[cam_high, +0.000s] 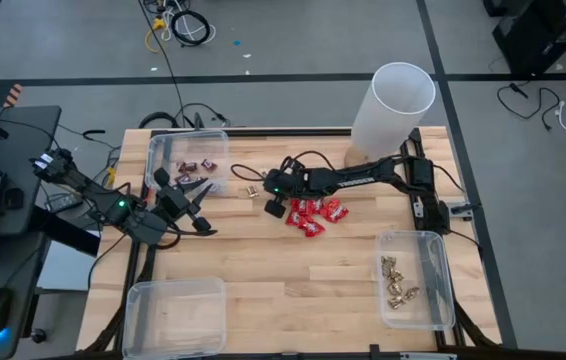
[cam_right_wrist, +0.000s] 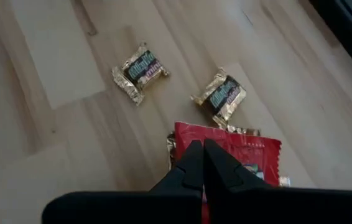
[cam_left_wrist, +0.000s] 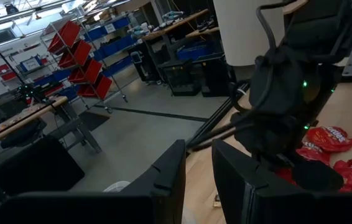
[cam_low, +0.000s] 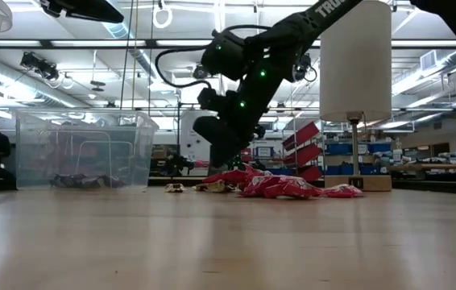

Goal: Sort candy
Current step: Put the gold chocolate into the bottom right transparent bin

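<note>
Right gripper [cam_right_wrist: 202, 163] closed, tips on red packet [cam_right_wrist: 244, 155], grip unclear; left gripper [cam_left_wrist: 198, 165] part-open, empty

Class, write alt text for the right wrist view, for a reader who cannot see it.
The right gripper, fingers shut, hovers at the top edge of a shiny red packet on the wooden table. Just beyond lie two gold-foil mini bars, apart from each other.

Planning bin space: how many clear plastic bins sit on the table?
3: one bin at the far left corner, one bin at the near left corner, one bin on the right edge.
</note>
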Controlling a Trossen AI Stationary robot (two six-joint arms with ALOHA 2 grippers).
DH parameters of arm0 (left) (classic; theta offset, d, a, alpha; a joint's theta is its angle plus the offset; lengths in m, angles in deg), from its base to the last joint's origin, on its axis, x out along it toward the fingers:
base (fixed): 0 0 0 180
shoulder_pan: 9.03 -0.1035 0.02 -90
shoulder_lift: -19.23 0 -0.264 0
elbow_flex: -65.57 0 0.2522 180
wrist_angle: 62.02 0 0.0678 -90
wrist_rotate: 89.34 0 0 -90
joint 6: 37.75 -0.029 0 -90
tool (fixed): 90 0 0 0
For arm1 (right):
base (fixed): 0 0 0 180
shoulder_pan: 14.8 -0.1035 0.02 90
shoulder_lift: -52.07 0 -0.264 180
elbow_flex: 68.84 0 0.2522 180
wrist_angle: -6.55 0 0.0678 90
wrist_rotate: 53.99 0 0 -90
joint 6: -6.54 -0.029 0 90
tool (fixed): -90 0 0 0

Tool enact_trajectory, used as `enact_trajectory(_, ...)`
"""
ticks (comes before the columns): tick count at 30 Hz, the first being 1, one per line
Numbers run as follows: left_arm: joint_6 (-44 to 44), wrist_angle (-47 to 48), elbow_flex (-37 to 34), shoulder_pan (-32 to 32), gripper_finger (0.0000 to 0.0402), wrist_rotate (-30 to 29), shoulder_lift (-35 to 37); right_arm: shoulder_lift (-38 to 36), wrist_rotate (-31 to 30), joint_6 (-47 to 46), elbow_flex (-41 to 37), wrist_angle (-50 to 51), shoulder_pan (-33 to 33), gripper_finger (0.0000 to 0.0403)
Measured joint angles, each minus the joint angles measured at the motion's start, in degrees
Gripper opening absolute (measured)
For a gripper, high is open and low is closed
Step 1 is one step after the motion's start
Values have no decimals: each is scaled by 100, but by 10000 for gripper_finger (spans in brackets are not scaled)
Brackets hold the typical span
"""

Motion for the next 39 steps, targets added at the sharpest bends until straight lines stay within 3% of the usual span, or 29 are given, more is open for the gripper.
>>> enact_trajectory(6, 1, 2, 0, 1, 82, 0, -2, -2, -10, -353, 2, 466, 88, 0)
enact_trajectory(19, 2, 2, 0, 2, 82, 0, -2, -15, 152, -1059, 0, 2491, 26, 0)
enact_trajectory(26, 0, 2, 0, 2, 82, 0, -2, -134, 115, -1092, 86, 2261, -124, 0)
enact_trajectory(31, 0, 27, 0, 1, 82, -1, -3, -219, 72, -388, 219, 1093, -141, 0)
enact_trajectory(35, 0, 66, 0, 0, 82, 29, -32, -183, 716, 812, 214, 263, -87, 2)
enact_trajectory(39, 2, 61, 0, 0, 82, 39, -83, -116, 857, 2179, 190, 298, -83, 20)
